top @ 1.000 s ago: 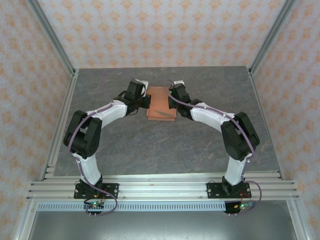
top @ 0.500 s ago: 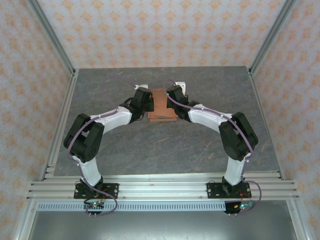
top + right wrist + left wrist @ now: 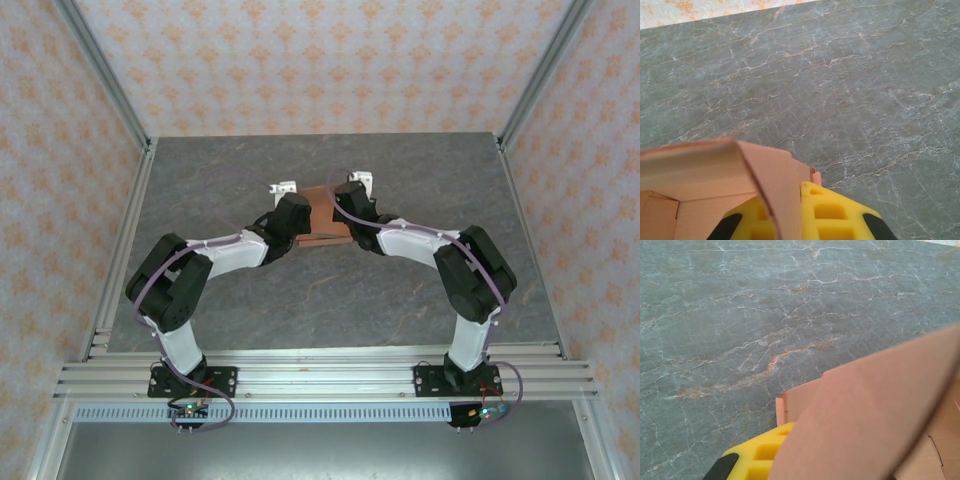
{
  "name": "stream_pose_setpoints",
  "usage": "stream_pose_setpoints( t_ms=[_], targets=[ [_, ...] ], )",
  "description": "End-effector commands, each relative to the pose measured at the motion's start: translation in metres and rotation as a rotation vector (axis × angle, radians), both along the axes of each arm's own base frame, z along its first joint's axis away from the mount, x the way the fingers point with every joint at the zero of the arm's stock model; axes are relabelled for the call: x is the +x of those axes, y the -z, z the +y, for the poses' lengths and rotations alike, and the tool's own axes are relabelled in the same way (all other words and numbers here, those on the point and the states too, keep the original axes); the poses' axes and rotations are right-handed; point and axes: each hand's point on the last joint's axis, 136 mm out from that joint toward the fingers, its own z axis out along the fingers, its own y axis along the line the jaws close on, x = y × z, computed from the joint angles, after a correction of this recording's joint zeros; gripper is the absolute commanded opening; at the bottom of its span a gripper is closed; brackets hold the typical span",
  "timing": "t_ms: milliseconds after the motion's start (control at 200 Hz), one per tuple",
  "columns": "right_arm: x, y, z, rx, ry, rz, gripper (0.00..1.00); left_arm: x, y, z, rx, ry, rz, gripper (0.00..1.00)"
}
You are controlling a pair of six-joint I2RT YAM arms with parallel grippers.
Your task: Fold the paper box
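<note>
Over the last second both of your arms have closed in on the centre of the table (image 3: 400,290), and the card between them now looks narrower from the top camera, with its sides lifted rather than lying flat. The paper box (image 3: 322,226) sits on the grey marbled surface at mid-table, a little towards the far side, with the two wrists pressed against its left and right flanks. Your left end effector (image 3: 303,213) is fully closed; in its wrist view a salmon-orange flap (image 3: 865,415) slants across one yellow finger (image 3: 762,452) and hides the rest, so you cannot tell whether card is actually pinched there. Your right end effector (image 3: 343,208) is closed too, and its wrist view shows a folded card wall (image 3: 775,185) running down between its yellow fingers (image 3: 832,212), clamped in them, with the inside of the box open to the left of that wall.
</note>
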Motion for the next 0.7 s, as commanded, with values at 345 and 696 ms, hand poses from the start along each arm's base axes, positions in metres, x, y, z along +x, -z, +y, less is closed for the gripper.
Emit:
stream_pose_setpoints(
  t_ms=[345,696],
  targets=[
    [-0.021,0.019,-0.024,-0.033,0.036,-0.037,0.02,-0.023,0.009,0.031,0.065,-0.135,-0.099,0.0],
    [-0.038,0.035,-0.032,0.02,0.034,-0.055,0.02,-0.039,0.023,0.038,0.118,-0.155,-0.125,0.0]
  ],
)
